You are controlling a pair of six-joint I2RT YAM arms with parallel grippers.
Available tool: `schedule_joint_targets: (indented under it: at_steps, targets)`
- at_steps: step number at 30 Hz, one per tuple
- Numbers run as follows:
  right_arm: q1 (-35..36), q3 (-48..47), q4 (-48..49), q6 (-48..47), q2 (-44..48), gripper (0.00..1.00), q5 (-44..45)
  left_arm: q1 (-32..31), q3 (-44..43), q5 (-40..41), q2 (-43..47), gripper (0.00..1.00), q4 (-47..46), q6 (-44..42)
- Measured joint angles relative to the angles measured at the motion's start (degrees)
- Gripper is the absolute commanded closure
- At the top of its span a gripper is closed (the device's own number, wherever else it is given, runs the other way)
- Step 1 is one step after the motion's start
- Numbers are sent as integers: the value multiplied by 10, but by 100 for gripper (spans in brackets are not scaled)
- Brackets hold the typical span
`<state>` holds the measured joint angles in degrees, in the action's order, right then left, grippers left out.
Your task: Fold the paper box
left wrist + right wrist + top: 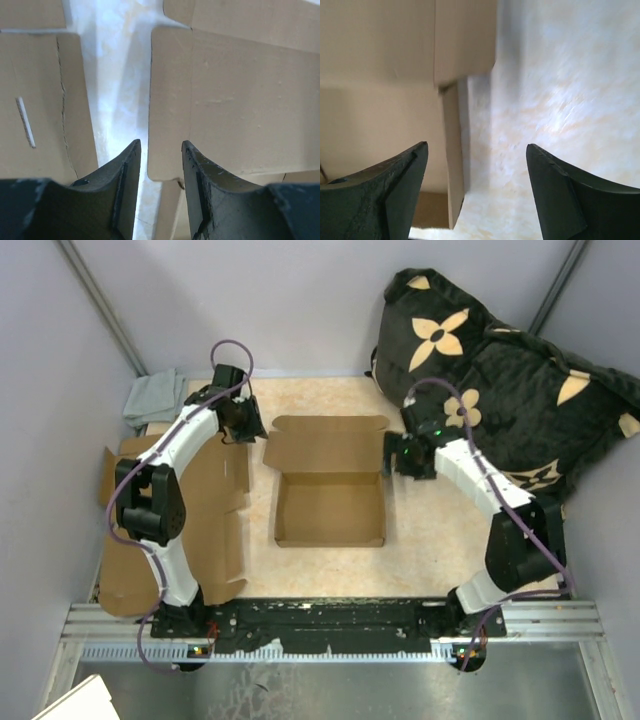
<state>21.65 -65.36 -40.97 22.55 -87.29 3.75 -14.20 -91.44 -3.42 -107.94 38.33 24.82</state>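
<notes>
Observed: the paper box (pixel 330 510) sits at the middle of the table (pixel 430 550), tray open upward, its long axis running 9 to 3 o'clock. The lid flap (pixel 328 445) lies back flat at 12 o'clock of the tray, not yet folded over.

Left gripper (pixel 161 145) stands at 10 o'clock of the box, over the lid flap's left edge. Its jaws are narrowly parted and hold nothing. In the left wrist view that edge runs up between the two fingers, so the flap lies just toward 3 o'clock from this pincer.

Right gripper (pixel 477 145) stands at 2 o'clock of the box, close by the corner where flap meets tray. Its jaws gape wide and are empty. The right side wall (pixel 452 170) shows between them, nearer the inner finger; the box lies toward 9 o'clock from it.

Judgement: both pincers flank the ends of the lid's hinge line, the right one nearer. Any lift of the flap toward 6 o'clock turns on that alignment.

Outward: spare flat cardboard (pixel 215 530) at 9 o'clock, a grey cloth (pixel 155 398) at 10, a black flowered bag (pixel 500 390) at 2
</notes>
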Motion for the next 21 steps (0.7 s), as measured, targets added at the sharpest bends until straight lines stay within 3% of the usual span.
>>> schedule_joint_targets:
  at_steps: [4, 9, 15, 21]
  targets:
    - [-74, -116, -14, -35, -27, 26, -38, 16, -26, -8, -32, 55, -2, -9]
    - [-104, -284, -19, -76, -167, 31, -69, 34, -91, -36, -118, 56, 11, -25]
    - [-104, -304, -44, -86, -275, 32, -87, 46, -139, -75, -170, 56, 24, -36]
    - [-104, -304, -54, -87, -305, 34, -114, 48, -151, -116, -177, 57, 19, -37]
